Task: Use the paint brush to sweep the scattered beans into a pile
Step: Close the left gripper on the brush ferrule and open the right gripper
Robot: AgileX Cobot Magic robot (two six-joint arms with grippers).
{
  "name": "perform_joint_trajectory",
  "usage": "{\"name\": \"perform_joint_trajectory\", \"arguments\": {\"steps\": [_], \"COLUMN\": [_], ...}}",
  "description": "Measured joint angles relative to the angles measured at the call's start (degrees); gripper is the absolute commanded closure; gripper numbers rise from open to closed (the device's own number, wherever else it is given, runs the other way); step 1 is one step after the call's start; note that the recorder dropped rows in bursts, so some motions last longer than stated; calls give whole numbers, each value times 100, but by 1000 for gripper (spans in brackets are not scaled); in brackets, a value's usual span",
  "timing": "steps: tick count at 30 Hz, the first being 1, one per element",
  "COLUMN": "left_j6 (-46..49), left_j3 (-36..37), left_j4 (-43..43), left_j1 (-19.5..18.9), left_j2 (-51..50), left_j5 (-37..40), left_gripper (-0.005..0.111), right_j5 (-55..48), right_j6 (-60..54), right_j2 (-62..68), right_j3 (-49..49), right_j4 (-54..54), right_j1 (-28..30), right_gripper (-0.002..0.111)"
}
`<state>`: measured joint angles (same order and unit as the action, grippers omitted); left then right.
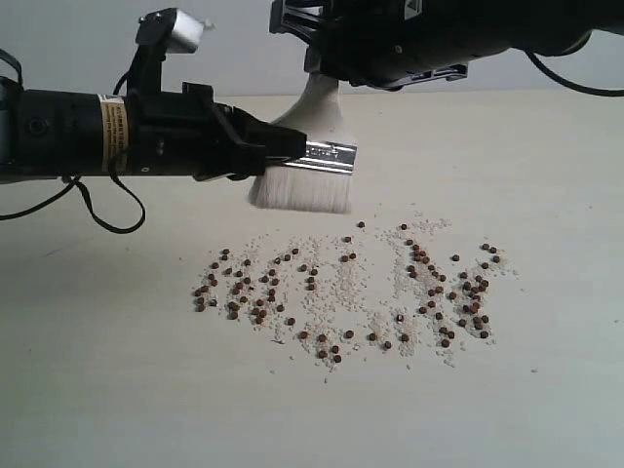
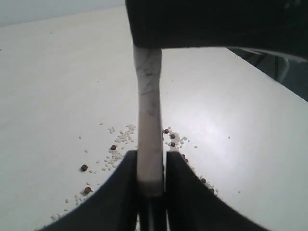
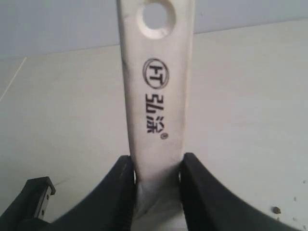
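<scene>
Both the left end effector [image 2: 151, 166] and right end effector [image 3: 157, 167] clamp the cream-handled, silver-ferruled paint brush [image 1: 327, 156] near reddish-brown beans [image 1: 421, 256].

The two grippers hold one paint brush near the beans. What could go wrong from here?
1. The left gripper and right gripper both clamp the paint brush; uneven motion may twist it loose.
2. The beans spread wider than the bristles, so one stroke may scatter the outer ones.
</scene>
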<state>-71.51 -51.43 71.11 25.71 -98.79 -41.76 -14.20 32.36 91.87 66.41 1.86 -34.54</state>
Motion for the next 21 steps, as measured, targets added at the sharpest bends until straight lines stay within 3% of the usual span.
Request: {"name": "perform_joint_trajectory", "arguments": {"steps": [5,8,16,21], "left_j6": [0,51,62,62], "left_j3": [0,0,0,0], "left_j4": [0,48,99,134], "left_j1": [0,0,8,8], "left_j2": [0,0,0,0], "left_j5": [0,-43,-82,-96], "left_gripper": [107,107,107,107], "right_j5": [0,0,0,-532], "right_j6": [-11,-11,-11,129], "right_j2": [0,0,-119,-718], "right_j3": [0,0,0,5], "right_j4": [-10,-45,-22,748], "right_j1": [0,0,-10,2], "right_gripper": [58,43,42,44]}}
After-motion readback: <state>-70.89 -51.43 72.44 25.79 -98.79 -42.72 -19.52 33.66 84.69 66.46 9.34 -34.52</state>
